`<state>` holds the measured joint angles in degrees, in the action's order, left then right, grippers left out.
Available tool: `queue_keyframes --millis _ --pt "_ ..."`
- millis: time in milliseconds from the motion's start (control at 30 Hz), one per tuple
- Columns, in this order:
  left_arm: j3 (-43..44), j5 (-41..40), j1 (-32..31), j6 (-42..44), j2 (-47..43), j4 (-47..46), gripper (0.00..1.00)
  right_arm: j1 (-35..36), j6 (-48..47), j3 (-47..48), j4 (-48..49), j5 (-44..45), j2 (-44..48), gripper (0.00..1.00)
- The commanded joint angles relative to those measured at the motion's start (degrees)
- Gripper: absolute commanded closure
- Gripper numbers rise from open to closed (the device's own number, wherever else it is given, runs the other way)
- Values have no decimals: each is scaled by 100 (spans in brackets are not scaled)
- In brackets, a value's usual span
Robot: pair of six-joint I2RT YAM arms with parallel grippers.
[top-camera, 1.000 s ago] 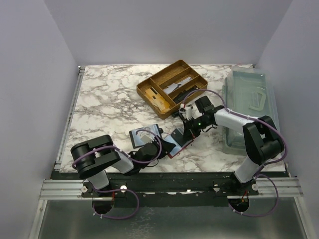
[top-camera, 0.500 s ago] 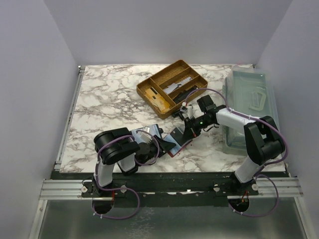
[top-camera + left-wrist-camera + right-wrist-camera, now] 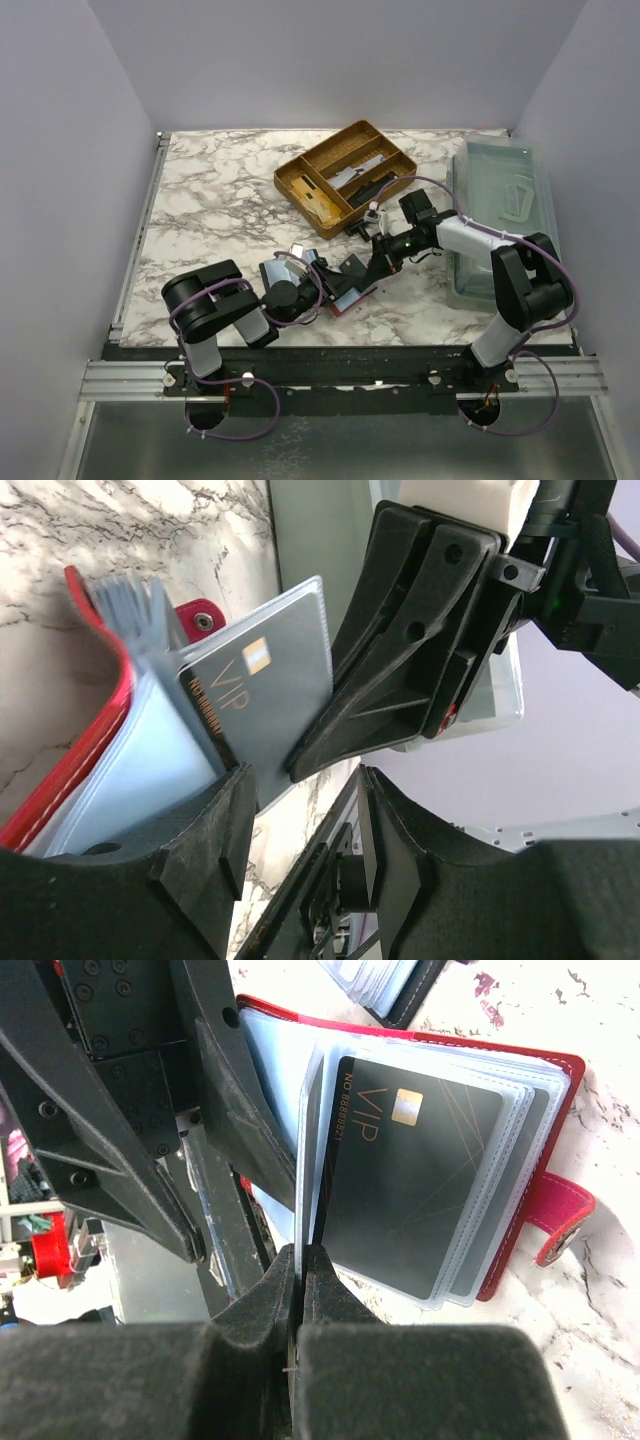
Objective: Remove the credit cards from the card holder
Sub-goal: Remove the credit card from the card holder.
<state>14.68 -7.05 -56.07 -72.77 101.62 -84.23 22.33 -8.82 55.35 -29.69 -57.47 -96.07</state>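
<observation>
Holds the left gripper (image 3: 305,780), jaws apart, at the open red card holder (image 3: 555,1215) by the bench's (image 3: 220,200) front edge, clamps the right gripper (image 3: 300,1255) on a clear sleeve (image 3: 308,1120) touching the VIP credit card (image 3: 420,1180), masked overhead by both grippers, plain from the wrists, with wooden tray (image 3: 298,207) and clear bin (image 3: 500,180) beyond.

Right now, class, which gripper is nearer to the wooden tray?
Right. The right gripper, jaws shut on the card holder, lies just in front of the wooden tray; the left gripper is at the holder's left side.
</observation>
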Motion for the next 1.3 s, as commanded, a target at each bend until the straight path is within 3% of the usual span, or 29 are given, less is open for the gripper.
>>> queue_keyframes --millis 0,167,400,600,833,1267 --pt "-112 -281 8 52 -408 659 49 -132 96 10 26 -657 278 100" --pt "37 -341 6 481 -1180 1879 48 -194 102 -35 85 -875 350 100" --pt "411 86 79 737 -1195 1952 52 -194 -58 -24 -30 -1517 476 100" --pt "371 -119 79 709 -1358 2235 56 -234 -34 -61 22 -1655 582 100" --pt "504 -279 87 1035 -1945 3182 49 -272 -17 -55 31 -1699 589 100" --pt "671 -550 88 1084 -2346 4116 48 -374 117 -113 192 -1690 668 100"
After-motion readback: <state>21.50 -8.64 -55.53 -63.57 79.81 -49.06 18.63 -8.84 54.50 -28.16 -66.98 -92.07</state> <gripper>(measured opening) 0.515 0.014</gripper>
